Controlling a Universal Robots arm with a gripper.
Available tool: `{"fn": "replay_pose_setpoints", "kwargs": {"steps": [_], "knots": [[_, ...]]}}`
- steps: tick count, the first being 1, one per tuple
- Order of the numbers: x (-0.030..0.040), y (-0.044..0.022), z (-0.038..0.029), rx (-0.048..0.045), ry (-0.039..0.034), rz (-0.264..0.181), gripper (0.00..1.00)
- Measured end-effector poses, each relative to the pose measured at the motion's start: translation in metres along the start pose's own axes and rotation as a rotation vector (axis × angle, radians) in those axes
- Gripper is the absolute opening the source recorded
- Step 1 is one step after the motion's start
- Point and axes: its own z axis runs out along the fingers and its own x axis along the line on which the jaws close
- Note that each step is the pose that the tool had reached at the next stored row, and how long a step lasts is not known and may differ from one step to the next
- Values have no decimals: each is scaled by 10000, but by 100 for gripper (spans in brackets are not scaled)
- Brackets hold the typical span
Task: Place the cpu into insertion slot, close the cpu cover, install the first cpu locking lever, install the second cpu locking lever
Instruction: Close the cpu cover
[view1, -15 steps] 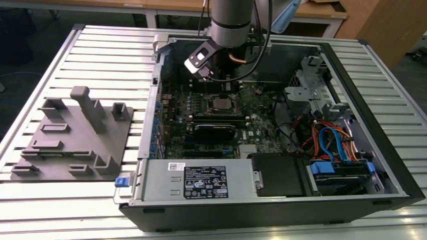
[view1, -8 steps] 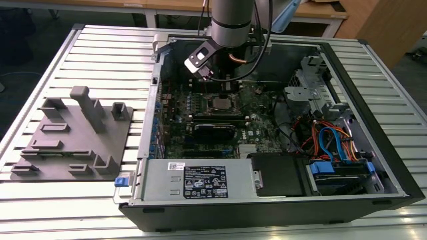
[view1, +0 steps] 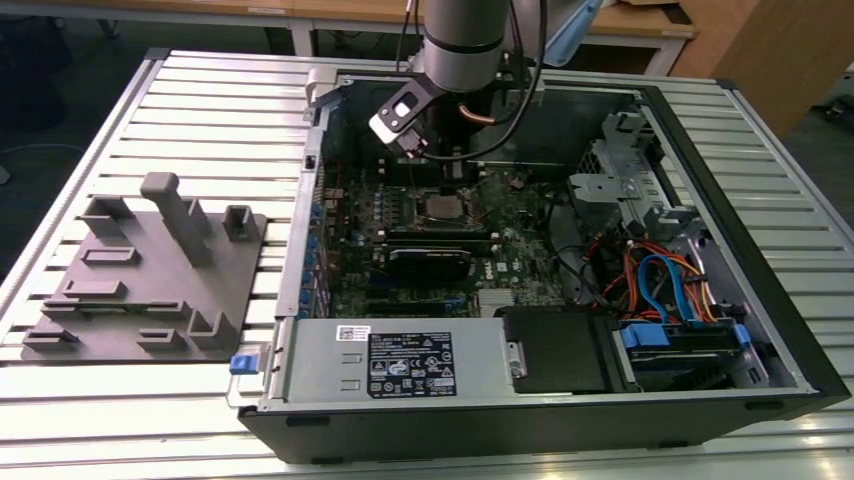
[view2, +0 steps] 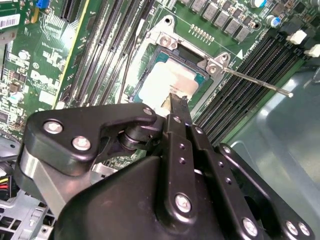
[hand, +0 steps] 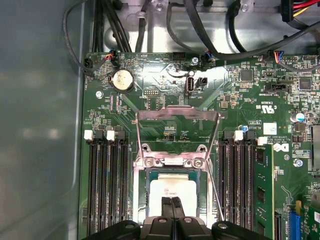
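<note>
The cpu (hand: 172, 187) (view2: 167, 80), a pale silver square, lies flat in the insertion slot (hand: 138, 192) (view1: 438, 207) on the green motherboard. The cpu cover (hand: 177, 114), a thin metal frame, stands swung open beyond the slot, hinged at its edge. A thin locking lever (hand: 215, 192) (view2: 255, 80) sticks out free beside the slot. My gripper (hand: 172, 204) (view2: 176, 102) (view1: 447, 180) hangs directly over the cpu. Its narrow black fingers are pressed together, their tips at or just above the chip's top, with nothing between them.
Long black memory slots (hand: 105, 185) (hand: 237, 180) flank the socket on both sides. Cables (view1: 654, 280) and a drive cage (view1: 627, 160) fill the case toward the exterior view's right, the power supply (view1: 400, 365) at the front. A grey fixture (view1: 154, 270) sits on the table outside.
</note>
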Motion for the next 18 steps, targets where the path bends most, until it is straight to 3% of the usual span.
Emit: {"fn": "replay_pose_setpoints", "kwargs": {"steps": [2, 18], "knots": [[0, 1, -34, 1, -2, 1, 10], [1, 2, -55, 2, -4, 0, 10]]}}
